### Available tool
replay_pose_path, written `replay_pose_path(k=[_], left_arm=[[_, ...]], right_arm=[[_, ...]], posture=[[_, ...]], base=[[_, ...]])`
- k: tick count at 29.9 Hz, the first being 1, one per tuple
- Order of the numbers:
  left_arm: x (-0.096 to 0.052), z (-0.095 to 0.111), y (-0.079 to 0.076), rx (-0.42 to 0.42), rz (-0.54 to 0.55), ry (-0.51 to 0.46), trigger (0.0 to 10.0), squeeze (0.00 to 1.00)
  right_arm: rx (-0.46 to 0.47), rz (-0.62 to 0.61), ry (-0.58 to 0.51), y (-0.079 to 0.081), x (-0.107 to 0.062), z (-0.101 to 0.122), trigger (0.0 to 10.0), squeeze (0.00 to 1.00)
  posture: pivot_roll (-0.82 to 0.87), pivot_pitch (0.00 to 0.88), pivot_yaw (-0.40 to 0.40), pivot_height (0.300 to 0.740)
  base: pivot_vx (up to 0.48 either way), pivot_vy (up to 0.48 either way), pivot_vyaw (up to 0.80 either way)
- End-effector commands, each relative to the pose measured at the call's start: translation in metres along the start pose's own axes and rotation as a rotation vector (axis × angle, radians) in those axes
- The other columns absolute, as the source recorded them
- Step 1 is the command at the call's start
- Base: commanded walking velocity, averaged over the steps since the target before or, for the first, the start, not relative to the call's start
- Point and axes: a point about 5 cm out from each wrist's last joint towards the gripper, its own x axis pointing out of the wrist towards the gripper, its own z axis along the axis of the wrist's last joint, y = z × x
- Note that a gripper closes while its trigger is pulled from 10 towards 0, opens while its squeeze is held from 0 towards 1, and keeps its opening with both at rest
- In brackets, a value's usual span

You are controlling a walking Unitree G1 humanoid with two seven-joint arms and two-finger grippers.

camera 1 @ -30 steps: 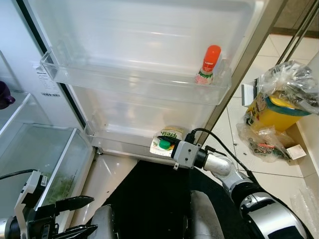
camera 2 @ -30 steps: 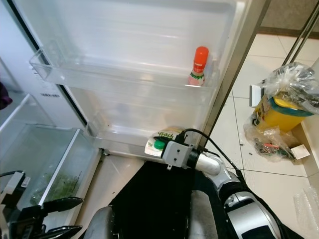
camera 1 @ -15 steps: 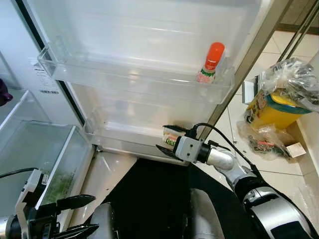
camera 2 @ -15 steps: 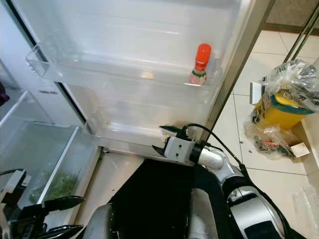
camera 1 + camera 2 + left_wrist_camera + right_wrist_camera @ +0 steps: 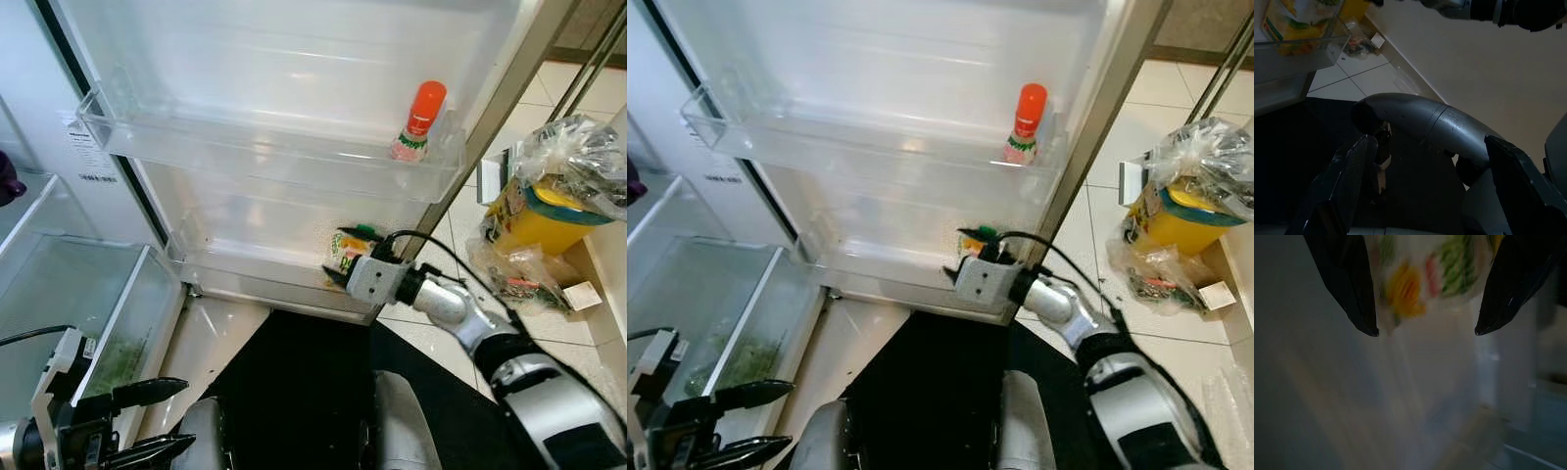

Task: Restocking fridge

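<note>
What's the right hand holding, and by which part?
The right hand grips a green-capped carton by its sides, at the lower door shelf. The left hand holds nothing.

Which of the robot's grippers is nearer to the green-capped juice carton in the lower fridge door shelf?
Right. The right gripper is at the green-capped juice carton, its fingers straddling it. The left gripper hangs low beside the robot, far from it.

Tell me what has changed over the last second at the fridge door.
The right hand has turned the green-capped carton from lying sideways to upright and carried it into the lower door shelf, still gripping it. The orange-capped bottle stayed on the upper shelf, and the left hand stayed low and open.
</note>
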Motion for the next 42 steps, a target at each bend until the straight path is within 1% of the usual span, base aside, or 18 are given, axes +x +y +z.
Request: replay_pose_path(k=[1, 10, 12, 14, 15, 17, 18, 25, 26, 28, 31, 32, 33, 34, 37, 38, 39, 42], left_arm=[[-0.002, -0.004, 0.000, -0.021, 0.010, 0.024, 10.0, 0.00], [0.003, -0.003, 0.005, -0.009, 0.005, 0.011, 10.0, 0.00], [0.007, -0.003, 0.009, 0.000, 0.000, 0.002, 10.0, 0.00], [0.009, -0.003, 0.011, 0.003, -0.002, -0.003, 10.0, 0.00], [0.011, -0.003, 0.012, 0.007, -0.005, -0.008, 10.0, 0.00], [0.012, -0.003, 0.013, 0.008, -0.007, -0.010, 10.0, 0.00], [0.014, -0.003, 0.014, 0.011, -0.012, -0.013, 10.0, 0.00], [0.019, -0.003, 0.018, 0.023, -0.016, -0.025, 10.0, 0.00], [0.020, -0.004, 0.020, 0.026, -0.017, -0.028, 10.0, 0.00], [0.021, -0.004, 0.021, 0.026, -0.018, -0.028, 10.0, 0.00], [0.024, -0.005, 0.023, 0.030, -0.025, -0.033, 10.0, 0.00], [0.024, -0.005, 0.023, 0.030, -0.025, -0.033, 10.0, 0.00], [0.026, -0.004, 0.025, 0.035, -0.028, -0.037, 10.0, 0.00], [0.026, -0.004, 0.025, 0.035, -0.028, -0.037, 10.0, 0.00], [0.027, -0.004, 0.027, 0.040, -0.031, -0.038, 10.0, 0.00], [0.027, -0.004, 0.027, 0.040, -0.031, -0.038, 10.0, 0.00], [0.028, -0.004, 0.028, 0.042, -0.035, -0.037, 10.0, 0.00], [0.028, -0.004, 0.028, 0.045, -0.038, -0.037, 10.0, 0.00]], right_arm=[[0.002, -0.009, -0.002, -0.001, -0.002, -0.001, 10.0, 0.00], [0.006, -0.043, -0.055, -0.012, -0.003, 0.005, 10.0, 0.00], [0.030, -0.078, -0.108, -0.019, -0.004, 0.010, 10.0, 0.00], [0.060, -0.092, -0.129, -0.020, -0.004, 0.012, 10.0, 0.00], [0.119, -0.104, -0.157, -0.021, -0.005, 0.014, 10.0, 0.00], [0.145, -0.105, -0.170, -0.021, -0.005, 0.015, 10.0, 0.00], [0.197, -0.101, -0.184, -0.020, -0.008, 0.015, 10.0, 0.00], [0.305, -0.061, -0.158, -0.012, -0.023, 0.006, 10.0, 0.00], [0.405, -0.043, -0.152, -0.008, -0.036, 0.001, 10.0, 0.00], [0.439, -0.041, -0.154, -0.007, -0.040, -0.001, 10.0, 0.00], [0.634, 0.045, -0.167, 0.006, -0.059, -0.004, 10.0, 0.00], [0.634, 0.045, -0.167, 0.006, -0.059, -0.004, 10.0, 0.00], [0.716, 0.095, -0.167, 0.016, -0.074, -0.005, 10.0, 0.00], [0.716, 0.095, -0.167, 0.016, -0.074, -0.005, 10.0, 0.00], [0.835, 0.171, -0.122, 0.039, -0.097, -0.011, 10.0, 0.00], [0.835, 0.171, -0.122, 0.039, -0.097, -0.011, 10.0, 0.00], [0.942, 0.228, -0.078, 0.056, -0.117, -0.016, 10.0, 0.00], [1.016, 0.232, -0.001, 0.071, -0.138, -0.026, 10.0, 0.00]], posture=[[0.07, 0.289, -0.029, 0.551], [0.05, 0.269, -0.035, 0.551], [0.04, 0.253, -0.038, 0.551], [0.03, 0.245, -0.038, 0.551], [0.03, 0.236, -0.039, 0.551], [0.03, 0.236, -0.039, 0.551], [0.02, 0.228, -0.041, 0.551], [0.01, 0.204, -0.049, 0.551], [0.01, 0.193, -0.052, 0.551], [0.00, 0.192, -0.052, 0.551], [0.00, 0.177, -0.054, 0.551], [0.00, 0.177, -0.054, 0.551], [0.00, 0.167, -0.055, 0.551], [0.00, 0.167, -0.055, 0.551], [-0.01, 0.157, -0.054, 0.551], [-0.01, 0.157, -0.054, 0.551], [-0.01, 0.149, -0.053, 0.551], [-0.01, 0.142, -0.053, 0.551]], base=[[0.000, 0.000, 0.00], [0.000, 0.000, 0.00], [0.000, 0.000, 0.00], [0.000, 0.000, 0.00], [0.000, 0.000, 0.00], [0.000, 0.000, 0.00], [0.000, 0.000, 0.00], [0.000, 0.000, 0.00], [0.000, 0.000, 0.00], [0.000, 0.000, 0.00], [0.000, 0.000, 0.00], [0.000, 0.000, 0.00], [0.000, 0.000, 0.00], [0.000, 0.000, 0.00], [0.000, 0.000, 0.00], [0.000, 0.000, 0.00], [0.000, 0.000, 0.00], [0.000, 0.000, 0.00]])
